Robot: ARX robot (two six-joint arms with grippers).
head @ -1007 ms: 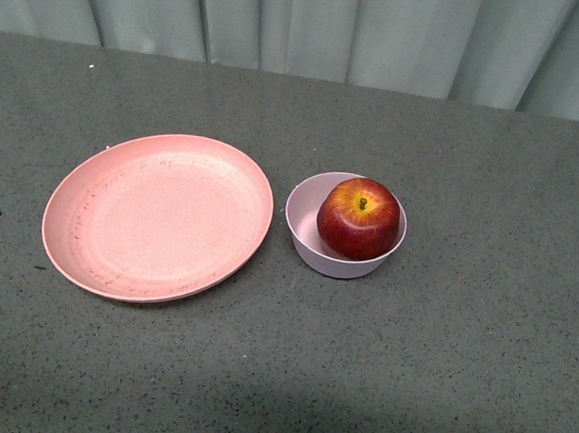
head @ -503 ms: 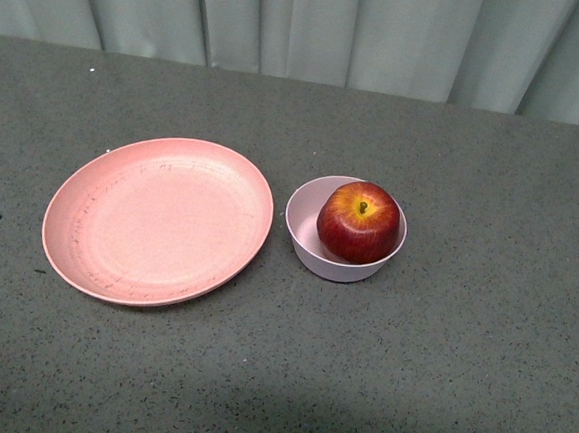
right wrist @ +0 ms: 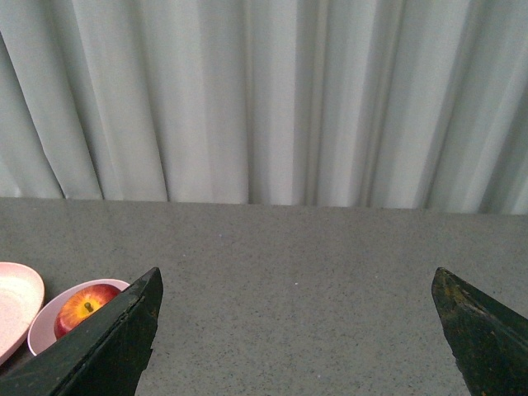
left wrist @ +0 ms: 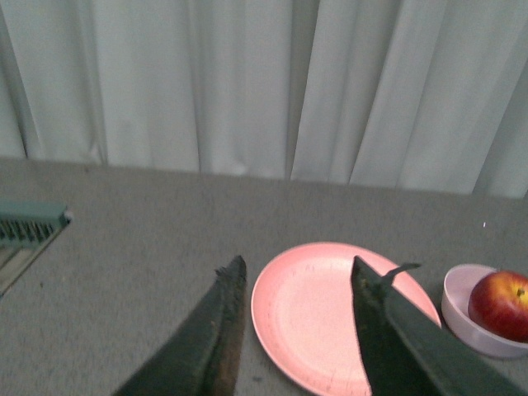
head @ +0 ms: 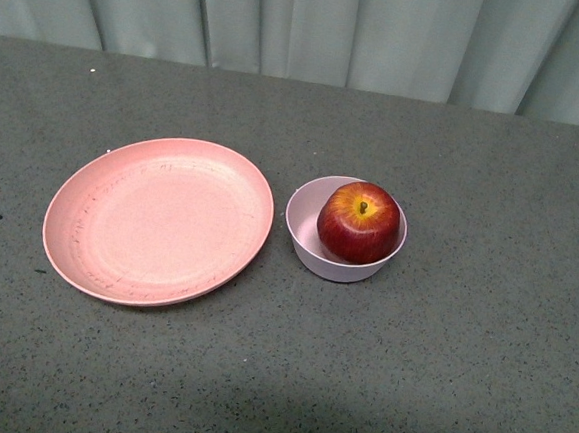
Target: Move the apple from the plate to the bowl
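Note:
The dark-red apple [head: 359,222] with a yellow patch at its stem sits inside the small pale pink bowl [head: 308,238]. The wide salmon-pink plate [head: 159,219] lies bare just left of the bowl. Neither arm shows in the front view. In the left wrist view my left gripper [left wrist: 297,272] is open and empty, held back from the plate [left wrist: 313,318], with the bowl [left wrist: 458,301] and apple [left wrist: 501,304] off to one side. In the right wrist view my right gripper [right wrist: 297,285] is wide open and empty over bare table; the apple [right wrist: 82,307] in the bowl [right wrist: 41,326] shows beside one finger.
The grey speckled table [head: 478,372] runs back to a pale curtain [head: 314,28]. A green slatted object [left wrist: 29,227] lies at the edge of the left wrist view.
The front view has shifted very slightly, so plate and bowl sit a few pixels lower. Apple, bowl and plate have not moved relative to each other.

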